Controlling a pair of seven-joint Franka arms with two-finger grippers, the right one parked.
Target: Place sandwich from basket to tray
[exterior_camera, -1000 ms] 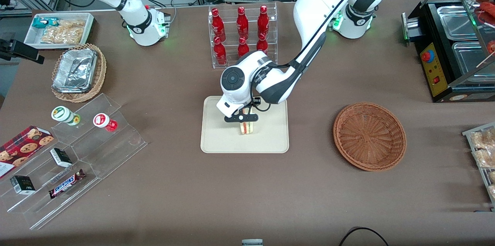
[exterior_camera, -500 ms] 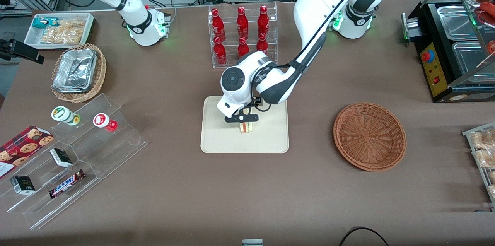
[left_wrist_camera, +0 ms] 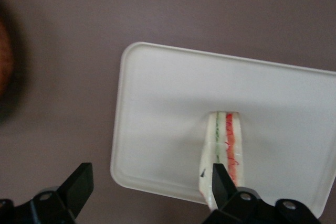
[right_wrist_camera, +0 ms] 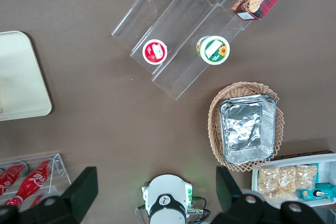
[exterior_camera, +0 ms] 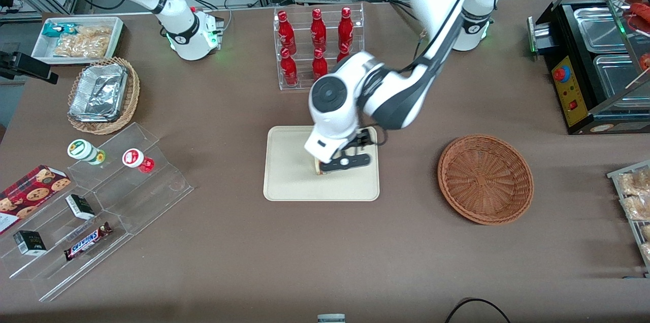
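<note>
**One sandwich on the tray, gripper raised above it with fingers spread**

Front view: the left arm reaches in over the middle of the brown table (exterior_camera: 325, 252). Its gripper (exterior_camera: 345, 162) hangs above the cream tray (exterior_camera: 289, 181), over the part of the tray nearer the working arm's end. Directly under the gripper and partly hidden by it, the sandwich (exterior_camera: 318, 167) stands on the tray; only a pale sliver of bread shows at the gripper's edge. Toward the working arm's end of the table from the gripper, well apart from the tray, sits the round reddish-brown basket (exterior_camera: 485, 179), with nothing in it. Farther from the camera than the gripper stands a clear rack of red bottles (exterior_camera: 318, 43).

Left wrist view: the gripper (left_wrist_camera: 149, 184) has its two dark fingers (left_wrist_camera: 79, 184) spread wide, clamping nothing. The sandwich (left_wrist_camera: 224, 153) rests on the tray (left_wrist_camera: 157, 124) below, a white wedge with a green and a red filling stripe. One fingertip overlaps the sandwich's nearer end in the picture; whether it touches cannot be told. The other finger hangs over bare table just past the tray's rim.

Right wrist view: only a corner of the tray (right_wrist_camera: 21, 82) shows; the gripper and sandwich do not appear.
</note>
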